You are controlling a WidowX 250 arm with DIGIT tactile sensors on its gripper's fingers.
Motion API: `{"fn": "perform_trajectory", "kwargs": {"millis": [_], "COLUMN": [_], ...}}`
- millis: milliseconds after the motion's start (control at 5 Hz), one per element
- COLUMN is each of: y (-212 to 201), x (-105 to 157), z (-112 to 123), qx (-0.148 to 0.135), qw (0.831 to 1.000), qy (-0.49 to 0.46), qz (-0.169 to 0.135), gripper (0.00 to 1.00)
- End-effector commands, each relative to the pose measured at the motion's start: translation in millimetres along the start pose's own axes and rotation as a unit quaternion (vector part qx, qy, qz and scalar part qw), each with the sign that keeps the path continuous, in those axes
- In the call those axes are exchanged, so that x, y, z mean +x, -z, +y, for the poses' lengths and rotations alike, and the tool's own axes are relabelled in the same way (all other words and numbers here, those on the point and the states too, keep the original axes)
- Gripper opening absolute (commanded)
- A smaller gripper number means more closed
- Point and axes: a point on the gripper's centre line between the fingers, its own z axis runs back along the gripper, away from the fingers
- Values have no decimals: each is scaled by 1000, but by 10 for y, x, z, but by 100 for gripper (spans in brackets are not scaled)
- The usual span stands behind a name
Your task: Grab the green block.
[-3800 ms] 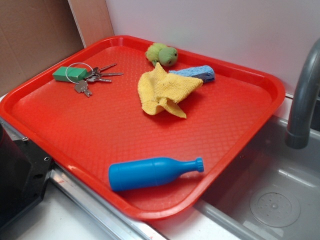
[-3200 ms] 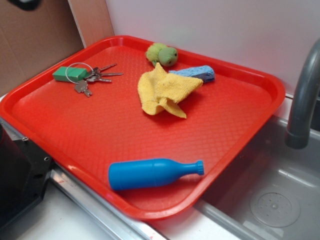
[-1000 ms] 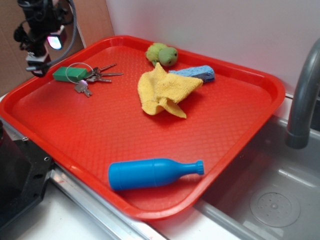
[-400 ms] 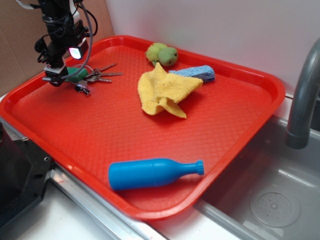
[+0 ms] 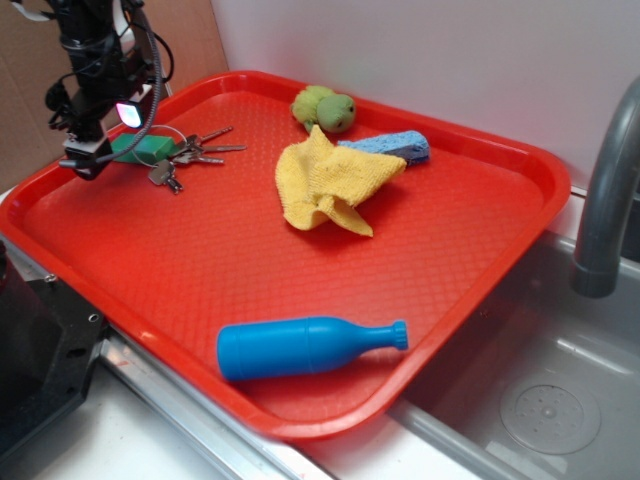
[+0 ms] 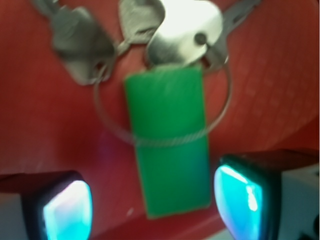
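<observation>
The green block (image 6: 167, 145) is a small flat rectangle lying on the red tray (image 5: 300, 270) at its far left, with a wire key ring draped across it. In the exterior view the green block (image 5: 148, 148) shows partly behind the arm. My gripper (image 5: 85, 163) hangs low at the block's left end, open. In the wrist view the gripper (image 6: 152, 207) straddles the block's near end. Its left fingertip (image 6: 67, 212) stands well clear of the block and the right fingertip (image 6: 240, 200) lies close beside it. Neither pad touches the block.
Silver keys (image 5: 190, 155) lie against the block's right end, and the keys (image 6: 135, 30) fill the top of the wrist view. On the tray are also a yellow cloth (image 5: 330, 180), a blue sponge (image 5: 395, 146), a green plush toy (image 5: 323, 107) and a blue bottle (image 5: 300, 346). A sink with its faucet (image 5: 605, 200) lies to the right.
The arm came in from the upper left and dropped to the block. In the last half second the gripper shifted a little left, toward the tray's rim.
</observation>
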Motion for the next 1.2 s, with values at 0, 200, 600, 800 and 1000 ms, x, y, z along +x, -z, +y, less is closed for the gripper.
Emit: {"fn": "perform_trajectory", "kwargs": {"millis": [0, 200, 600, 800, 1000], "y": [-16, 48, 187, 235, 159], "x": [51, 157, 373, 442, 430], "z": [153, 163, 156, 158, 171], "qx": [22, 27, 17, 6, -3], "qw": [1000, 999, 998, 999, 999], "qy": [14, 32, 53, 51, 50], "qz": [6, 9, 14, 12, -3], "gripper": [100, 100, 100, 0, 0]}}
